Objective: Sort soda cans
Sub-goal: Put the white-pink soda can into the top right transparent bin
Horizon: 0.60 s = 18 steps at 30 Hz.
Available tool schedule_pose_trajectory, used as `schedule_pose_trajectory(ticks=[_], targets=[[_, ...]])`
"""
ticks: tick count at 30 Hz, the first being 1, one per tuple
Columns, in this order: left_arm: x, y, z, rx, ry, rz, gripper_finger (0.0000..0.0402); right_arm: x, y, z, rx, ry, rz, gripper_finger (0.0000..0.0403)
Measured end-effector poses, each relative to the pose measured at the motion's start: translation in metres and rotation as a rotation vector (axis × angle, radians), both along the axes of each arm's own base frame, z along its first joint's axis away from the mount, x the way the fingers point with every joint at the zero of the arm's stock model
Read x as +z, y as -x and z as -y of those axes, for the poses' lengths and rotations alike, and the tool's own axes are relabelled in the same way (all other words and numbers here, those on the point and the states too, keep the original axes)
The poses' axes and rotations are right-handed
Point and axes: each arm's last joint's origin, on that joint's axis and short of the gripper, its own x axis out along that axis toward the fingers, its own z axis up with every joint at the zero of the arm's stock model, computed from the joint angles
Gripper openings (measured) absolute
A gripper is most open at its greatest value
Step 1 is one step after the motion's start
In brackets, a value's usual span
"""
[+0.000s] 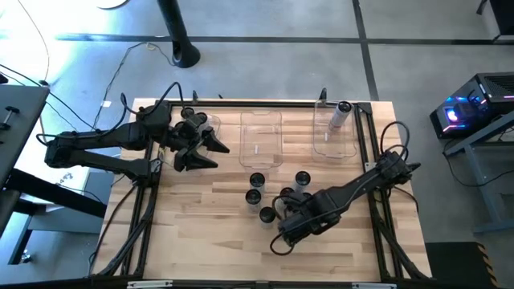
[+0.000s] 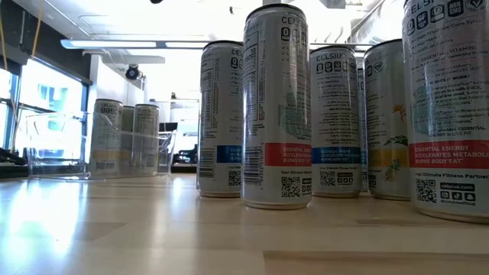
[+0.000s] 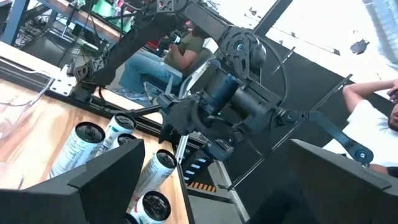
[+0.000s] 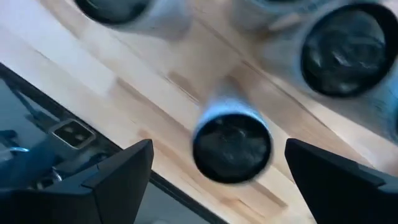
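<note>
Several soda cans [image 1: 257, 179] with dark tops stand upright in a cluster on the wooden table [image 1: 193, 233]; the low view shows their printed sides [image 2: 276, 107]. My right gripper [image 1: 281, 221] points down over the cluster's near side, open. One can's top [image 4: 231, 148] lies below and between its fingers, untouched. My left gripper [image 1: 213, 155] hangs open and level at the far left, holding nothing. In its wrist view, the cluster's cans [image 3: 84, 140] stand beyond its fingers. One can [image 1: 340, 114] stands in the far right bin [image 1: 331, 146].
Three clear plastic bins sit along the far edge: a left bin [image 1: 210, 122] holding cans [image 2: 107, 137], a middle bin [image 1: 261, 138], and the right one. A black frame rail [image 1: 365, 144] borders the table. People [image 3: 186, 46] sit beyond it.
</note>
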Motion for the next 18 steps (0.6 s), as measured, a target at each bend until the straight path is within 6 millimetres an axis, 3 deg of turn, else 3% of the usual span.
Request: schedule_pose_trajectory(ticks=[10,18], targets=[[0.000,0.000,0.000,0.005,0.024,-0.009,0.0385,-0.021,-0.005,-0.006,0.011,0.060,-0.094,0.0360],[0.000,0.000,0.000,0.006,0.027,-0.014,0.0385,-0.023,-0.004,-0.006,-0.013,0.067,-0.115,0.0360]])
